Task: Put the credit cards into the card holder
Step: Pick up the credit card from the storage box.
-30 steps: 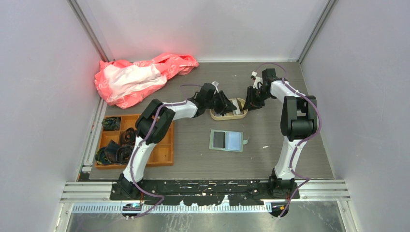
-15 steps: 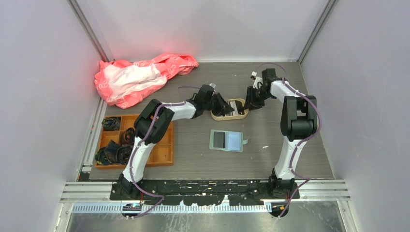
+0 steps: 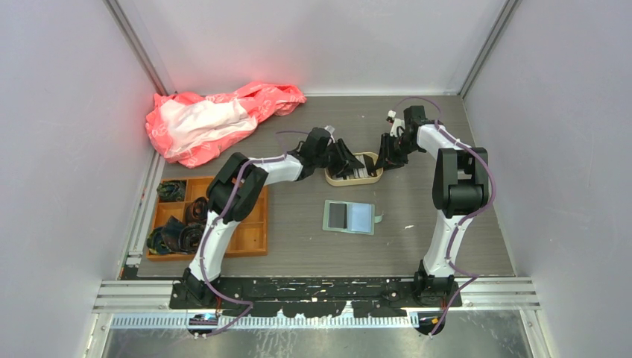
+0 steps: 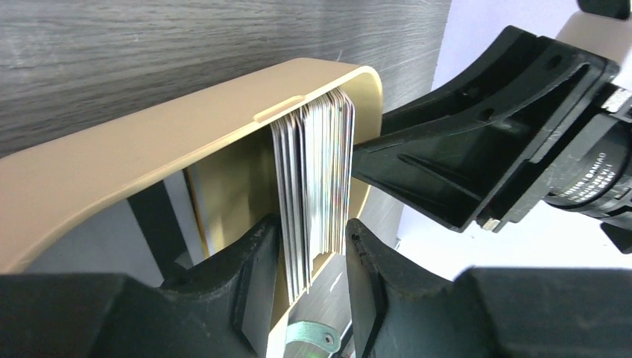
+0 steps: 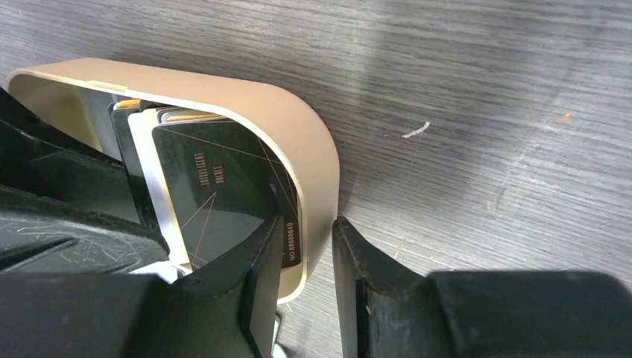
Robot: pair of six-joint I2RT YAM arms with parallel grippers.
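The credit cards point(image 4: 313, 171) stand on edge as a stack inside the beige tray point(image 4: 149, 156), at the table's back middle point(image 3: 359, 170). The front card is black point(image 5: 216, 194). My left gripper point(image 4: 313, 298) reaches into the tray point(image 3: 356, 182), its fingers point(image 4: 257, 283) pressed on both sides of the stack. My right gripper point(image 5: 307, 250) straddles the tray's right wall point(image 5: 298, 127), one finger inside against the black card and one outside, closed on the wall. The card holder point(image 3: 349, 216) lies open and flat in front of the tray, with one dark and one pale pocket showing.
An orange compartment tray point(image 3: 250, 231) with dark rolled items sits at the left. A pink and white cloth bag point(image 3: 216, 119) lies at the back left. The card holder's green tab point(image 4: 313, 333) shows just below the beige tray.
Half a second ago my left gripper sat in about the same place. It is still over the tray. The right arm has not moved.
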